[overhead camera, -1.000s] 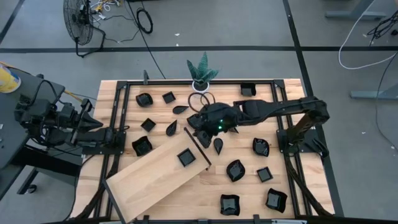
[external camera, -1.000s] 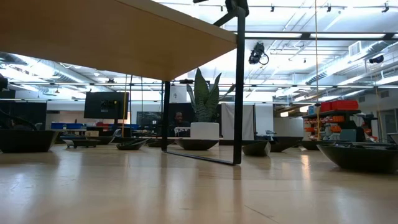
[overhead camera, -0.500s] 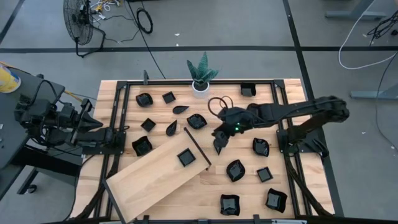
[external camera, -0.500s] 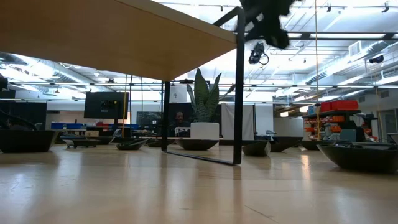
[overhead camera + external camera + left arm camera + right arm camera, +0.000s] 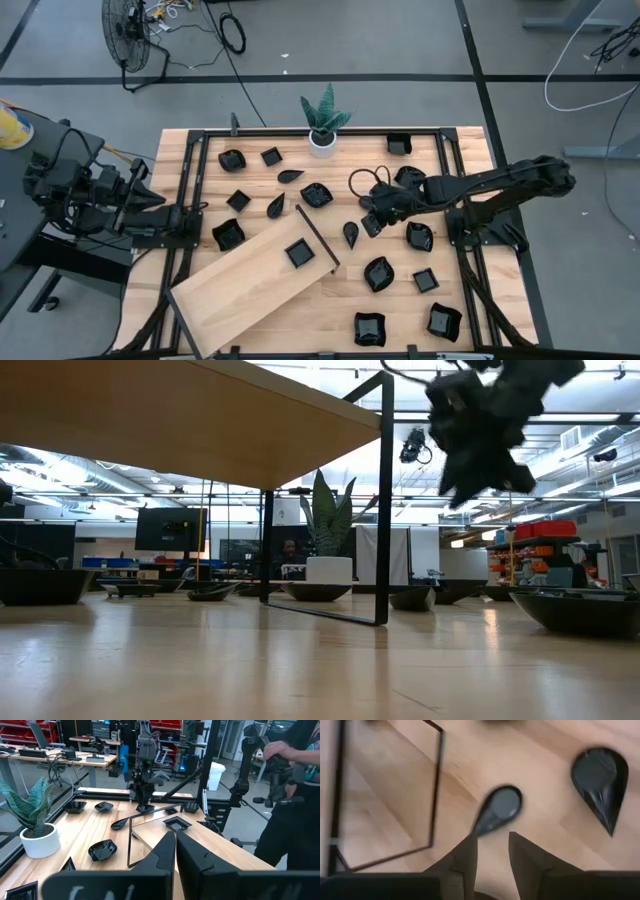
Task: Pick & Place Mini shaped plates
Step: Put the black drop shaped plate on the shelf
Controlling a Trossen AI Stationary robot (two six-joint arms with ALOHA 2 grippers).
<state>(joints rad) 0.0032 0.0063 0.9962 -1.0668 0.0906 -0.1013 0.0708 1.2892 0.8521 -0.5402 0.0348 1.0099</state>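
- High view: right gripper (image 5: 371, 222) hangs over mid-table just beside a teardrop plate (image 5: 351, 234), moving past it. One square plate (image 5: 299, 253) already sits on the raised wooden board (image 5: 240, 285), so the board reads as the drop-off spot. Other black plates (image 5: 379, 273) lie scattered over the table (image 5: 465, 145), spaced apart so each can be picked singly. Left gripper (image 5: 176, 215) is parked at the table's left edge, out of the way.
- Low view: right gripper (image 5: 480, 435) is up in the air, clear of the tabletop, nothing seen in it. The board's underside (image 5: 150, 410) shows overhead on its black frame. The white plant pot (image 5: 328, 570) stands at the back.
- Left wrist view: left fingers (image 5: 165, 852) are pressed together, empty, idle. The right arm works farther off above the plates.
- Right wrist view: right fingers (image 5: 465, 857) stand a little apart, holding nothing. A small spoon-shaped plate (image 5: 499, 809) lies on the wood just ahead of the tips, a teardrop plate (image 5: 600, 775) off to one side. The gripper is moving on past the nearer plate.
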